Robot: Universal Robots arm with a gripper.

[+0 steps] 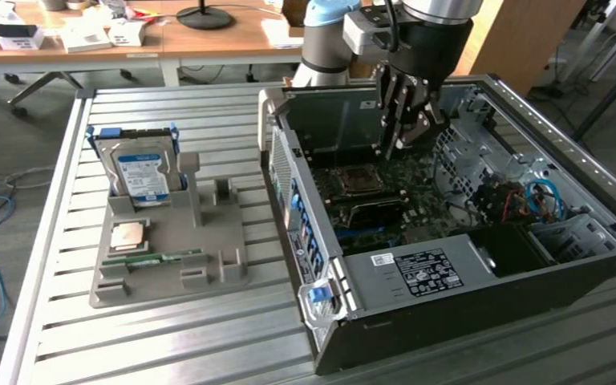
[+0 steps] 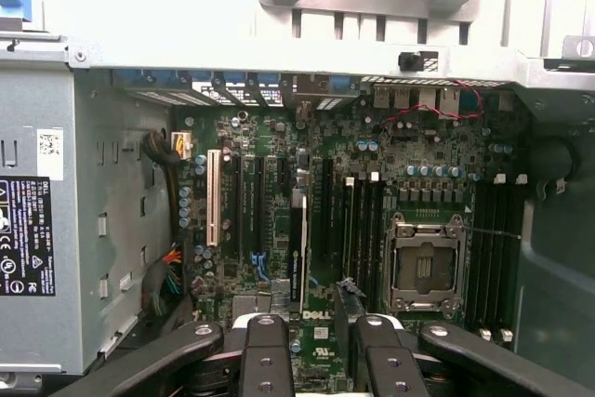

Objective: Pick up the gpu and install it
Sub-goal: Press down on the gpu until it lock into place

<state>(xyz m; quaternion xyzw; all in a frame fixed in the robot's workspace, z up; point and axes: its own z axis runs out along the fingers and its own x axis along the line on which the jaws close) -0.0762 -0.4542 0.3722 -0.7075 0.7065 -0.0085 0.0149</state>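
You can see the gpu (image 2: pixel 297 248) apparently seated in its motherboard (image 2: pixel 418 151) slot, directly beneath your gripper (image 2: pixel 318 341), whose fingers stand apart and empty.

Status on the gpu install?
Tool open, above the motherboard. Gpu upright, edge-on at the expansion slots; seating not confirmed. No obstruction seen.

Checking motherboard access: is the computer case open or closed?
Open. The computer case has no side panel on; the motherboard and CPU socket lie exposed, with the gripper hanging above them.
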